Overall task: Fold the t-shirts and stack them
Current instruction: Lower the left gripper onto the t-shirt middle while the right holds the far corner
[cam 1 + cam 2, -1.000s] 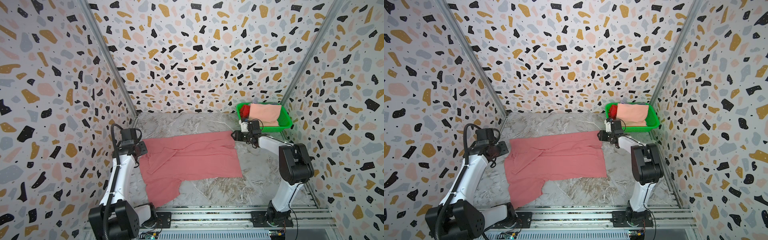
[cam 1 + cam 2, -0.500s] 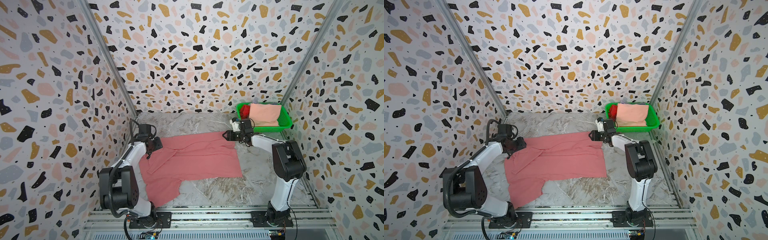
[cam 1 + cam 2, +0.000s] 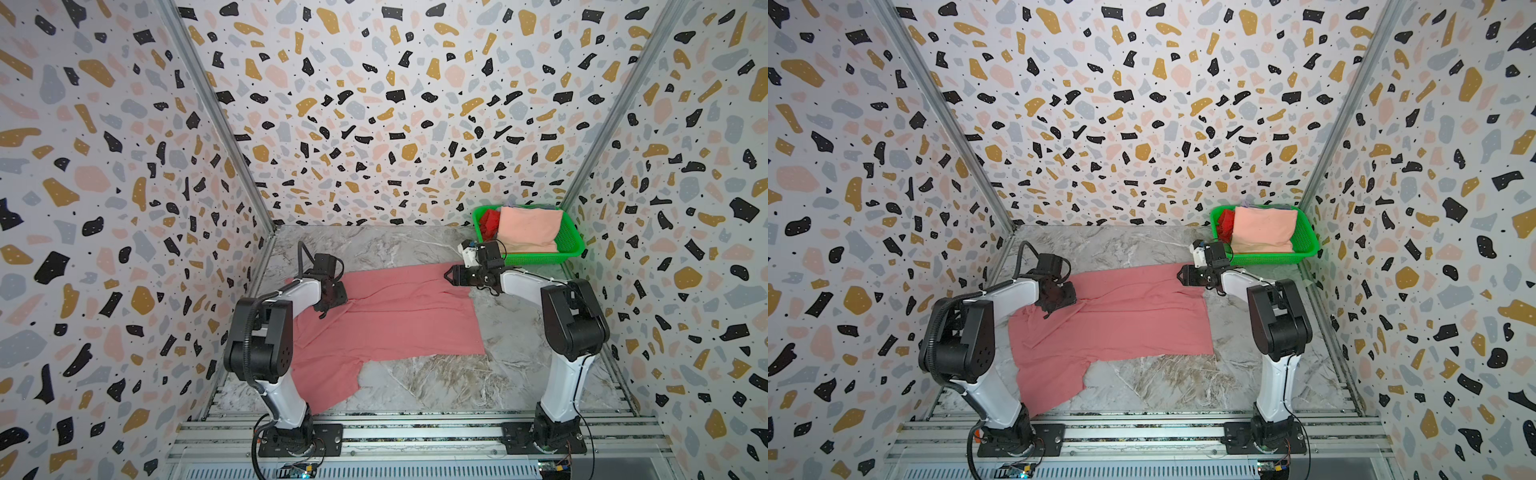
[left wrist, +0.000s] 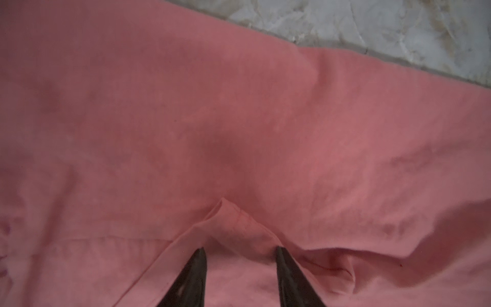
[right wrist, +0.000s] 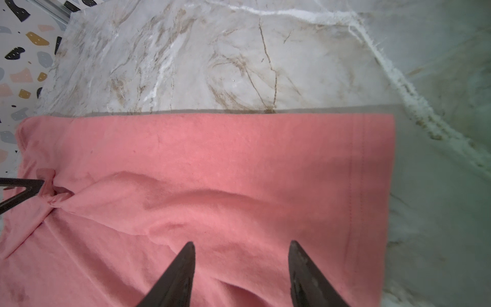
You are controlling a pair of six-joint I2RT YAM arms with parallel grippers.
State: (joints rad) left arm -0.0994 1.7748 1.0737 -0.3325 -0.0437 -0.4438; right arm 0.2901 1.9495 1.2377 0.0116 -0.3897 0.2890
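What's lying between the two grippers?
Only the pink t-shirt, spread on the table, from left gripper to right gripper; both top views show it.

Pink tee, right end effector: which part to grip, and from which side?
The far right corner of the pink t-shirt, on its stitched hem. Both edges there lie straight and flat with bare table beyond, so probably come straight down from above and pinch in from the edge. The right end effector hovers open just inboard of it.

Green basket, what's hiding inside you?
A pale peach t-shirt fills most of the green basket, with a red t-shirt bunched beside it. Anything beneath them is covered.
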